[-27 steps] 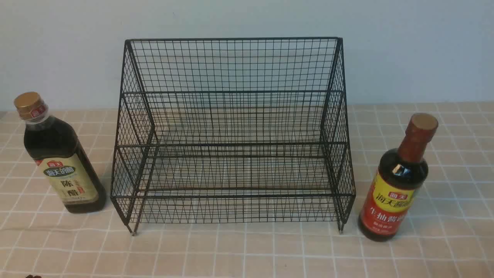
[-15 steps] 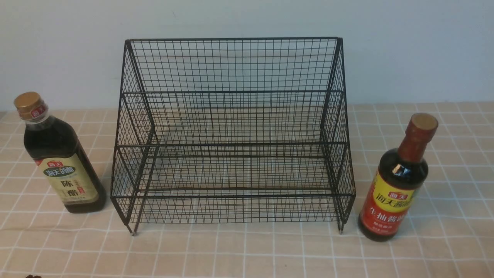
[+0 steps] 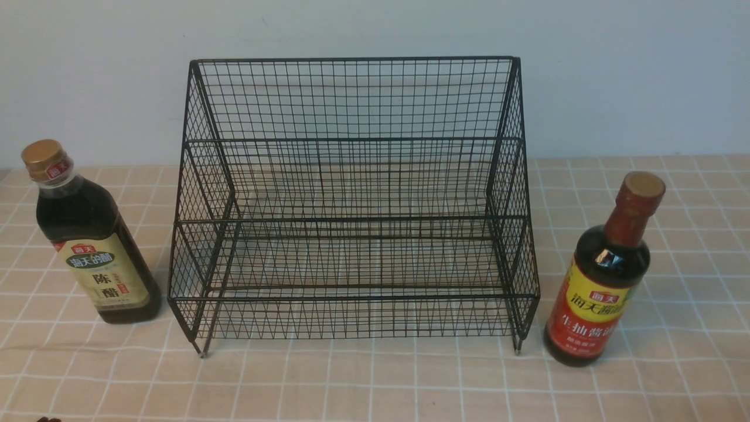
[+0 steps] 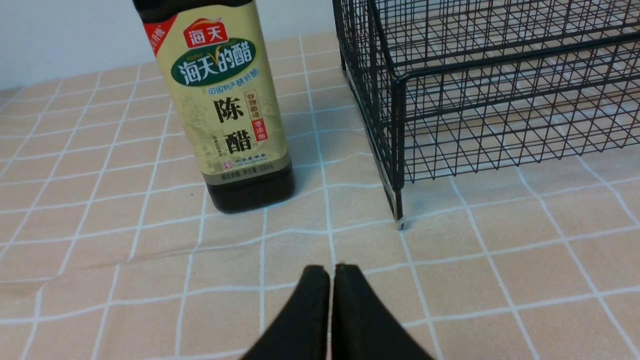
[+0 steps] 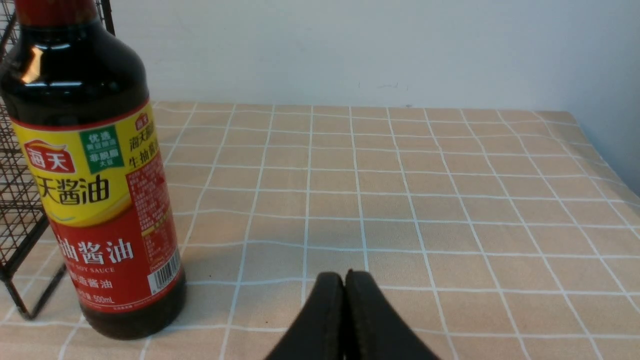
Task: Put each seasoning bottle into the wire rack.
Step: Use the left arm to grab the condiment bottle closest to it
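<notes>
The black wire rack (image 3: 351, 205) stands in the middle of the table, with nothing in it. The squarish dark bottle with gold cap and beige-green label (image 3: 94, 240) stands upright to its left; it also shows in the left wrist view (image 4: 227, 100). The round long-necked bottle with red-yellow label (image 3: 603, 275) stands upright to the rack's right; it also shows in the right wrist view (image 5: 95, 175). My left gripper (image 4: 331, 270) is shut and empty, short of the squarish bottle. My right gripper (image 5: 345, 277) is shut and empty, beside the round bottle, apart from it.
The table is covered by a beige checked cloth (image 3: 375, 387). A pale wall (image 3: 375, 29) rises right behind the rack. The rack's corner foot (image 4: 400, 222) shows in the left wrist view. The table's right edge (image 5: 615, 170) shows in the right wrist view.
</notes>
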You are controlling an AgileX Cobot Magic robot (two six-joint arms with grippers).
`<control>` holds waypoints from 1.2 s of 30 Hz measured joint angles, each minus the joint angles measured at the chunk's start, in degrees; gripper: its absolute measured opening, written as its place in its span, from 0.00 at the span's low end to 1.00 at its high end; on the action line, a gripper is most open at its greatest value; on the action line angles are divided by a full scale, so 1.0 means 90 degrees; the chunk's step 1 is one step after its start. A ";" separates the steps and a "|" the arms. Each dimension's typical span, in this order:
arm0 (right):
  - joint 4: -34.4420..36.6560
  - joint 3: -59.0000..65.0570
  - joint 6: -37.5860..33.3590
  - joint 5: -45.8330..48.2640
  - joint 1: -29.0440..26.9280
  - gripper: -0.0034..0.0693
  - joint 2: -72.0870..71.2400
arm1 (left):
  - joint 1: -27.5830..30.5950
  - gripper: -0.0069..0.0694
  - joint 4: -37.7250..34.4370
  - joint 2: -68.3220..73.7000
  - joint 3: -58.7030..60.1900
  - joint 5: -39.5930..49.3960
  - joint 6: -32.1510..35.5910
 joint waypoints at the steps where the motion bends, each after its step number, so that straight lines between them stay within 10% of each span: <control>1: 0.0000 0.0000 0.0000 0.0000 0.0000 0.03 0.0000 | 0.0000 0.08 0.0007 0.0000 0.0000 0.0000 0.0000; 9: 0.0000 0.0000 0.0000 0.0000 0.0000 0.03 0.0000 | 0.0000 0.08 -0.0838 0.0000 0.0007 -0.1040 -0.0333; 18: 0.0000 0.0000 0.0000 0.0000 0.0000 0.03 0.0000 | 0.0000 0.08 -0.1968 0.0000 -0.0002 -0.5025 -0.0600; 30: 0.0000 0.0000 0.0000 0.0000 0.0000 0.03 0.0000 | 0.0000 0.14 -0.1264 0.3063 -0.1687 -0.4089 -0.0494; 36: 0.0000 0.0000 0.0000 0.0000 0.0000 0.03 0.0000 | 0.0067 0.43 -0.1635 0.4896 -0.2306 -0.4898 0.0165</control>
